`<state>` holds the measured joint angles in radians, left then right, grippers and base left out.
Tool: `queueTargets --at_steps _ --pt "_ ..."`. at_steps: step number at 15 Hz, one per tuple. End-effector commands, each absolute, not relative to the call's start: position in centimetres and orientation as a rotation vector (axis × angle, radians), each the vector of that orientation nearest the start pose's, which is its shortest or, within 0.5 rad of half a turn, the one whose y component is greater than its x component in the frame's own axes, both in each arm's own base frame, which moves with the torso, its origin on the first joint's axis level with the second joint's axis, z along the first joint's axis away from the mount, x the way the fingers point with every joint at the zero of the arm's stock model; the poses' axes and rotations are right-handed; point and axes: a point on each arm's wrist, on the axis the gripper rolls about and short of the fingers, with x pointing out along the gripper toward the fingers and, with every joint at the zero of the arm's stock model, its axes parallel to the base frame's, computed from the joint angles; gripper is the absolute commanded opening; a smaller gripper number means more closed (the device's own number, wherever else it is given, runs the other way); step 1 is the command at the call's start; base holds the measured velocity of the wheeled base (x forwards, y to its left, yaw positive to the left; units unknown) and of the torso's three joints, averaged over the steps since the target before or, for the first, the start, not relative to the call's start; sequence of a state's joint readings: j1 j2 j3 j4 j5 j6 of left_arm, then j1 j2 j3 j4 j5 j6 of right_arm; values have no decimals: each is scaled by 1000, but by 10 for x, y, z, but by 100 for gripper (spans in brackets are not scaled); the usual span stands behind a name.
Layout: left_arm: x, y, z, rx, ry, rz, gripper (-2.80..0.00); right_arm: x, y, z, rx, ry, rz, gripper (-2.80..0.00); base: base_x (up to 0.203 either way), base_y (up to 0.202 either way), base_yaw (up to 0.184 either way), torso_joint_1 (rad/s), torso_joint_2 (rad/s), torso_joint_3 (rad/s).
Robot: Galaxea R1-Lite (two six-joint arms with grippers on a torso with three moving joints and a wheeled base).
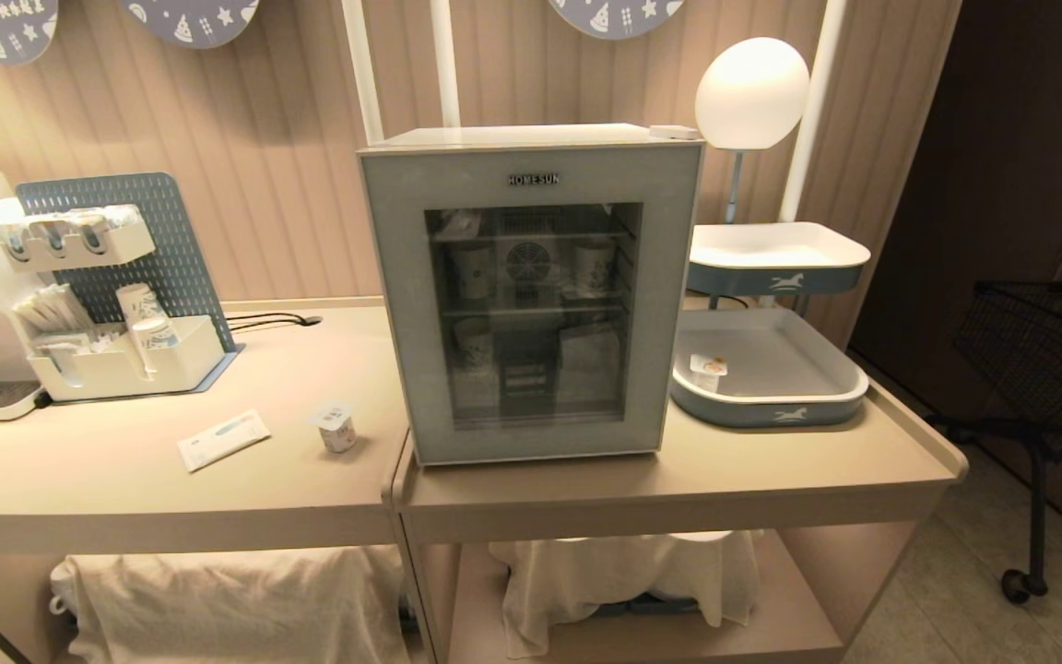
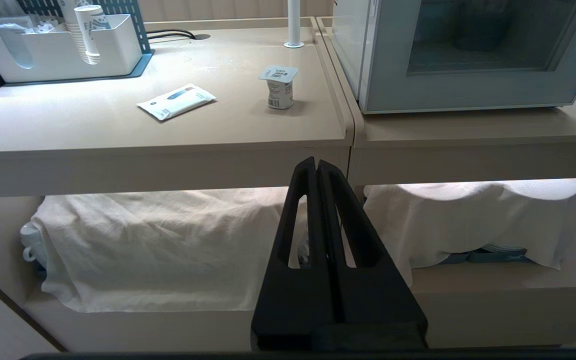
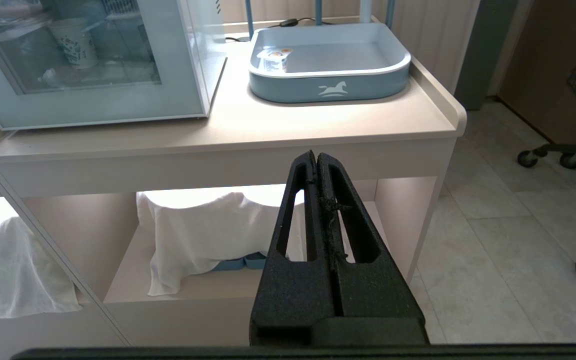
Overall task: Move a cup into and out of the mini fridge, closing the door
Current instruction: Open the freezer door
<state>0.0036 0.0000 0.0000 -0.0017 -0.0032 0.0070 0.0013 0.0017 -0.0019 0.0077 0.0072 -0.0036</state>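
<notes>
Start state, nothing handled yet. The cup [image 1: 336, 427] stands upright on the left desk [image 1: 125, 480], just left of the mini fridge [image 1: 531, 295], with a flat white packet [image 1: 222, 439] lying beside it further left. The door [image 1: 531, 304] is fully closed, with paper cups dimly visible on the shelves behind the glass.

The left gripper [image 2: 316, 167] is parked low in front of the desk edge, fingers pressed together, holding nothing. The right gripper [image 3: 316, 161] is likewise parked, closed tight and empty, below the right desk near the blue tray [image 3: 328, 85], which holds a similar tub with an orange mark [image 3: 273, 57].

Handling judgement: the cup looks light, thin-walled plastic, so it will likely dent or squirt out under a hard squeeze. The foil lid overhangs the tapered body and is no place to grip. Best hold is probably across the body just under the lid rim, where the taper stops it slipping down. It would tip easily if nudged sideways. The door shows no handle; it probably needs pulling at a side edge.
</notes>
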Motion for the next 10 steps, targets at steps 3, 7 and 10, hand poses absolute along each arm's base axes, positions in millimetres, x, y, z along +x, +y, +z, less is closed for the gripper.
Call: queueTargets --at_steps 3,7,10 --pt "-23 0 75 13 -2 0 -280 -23 0 75 -3 9 9 -280 0 0 0 0 0 0" --pt "-23 0 76 15 -4 2 -280 -23 0 75 -3 9 9 -280 140 0 1 -4 -1 3" --pt "-23 0 76 15 -3 0 -280 -23 0 75 -3 9 9 -280 193 0 -1 3 5 3"
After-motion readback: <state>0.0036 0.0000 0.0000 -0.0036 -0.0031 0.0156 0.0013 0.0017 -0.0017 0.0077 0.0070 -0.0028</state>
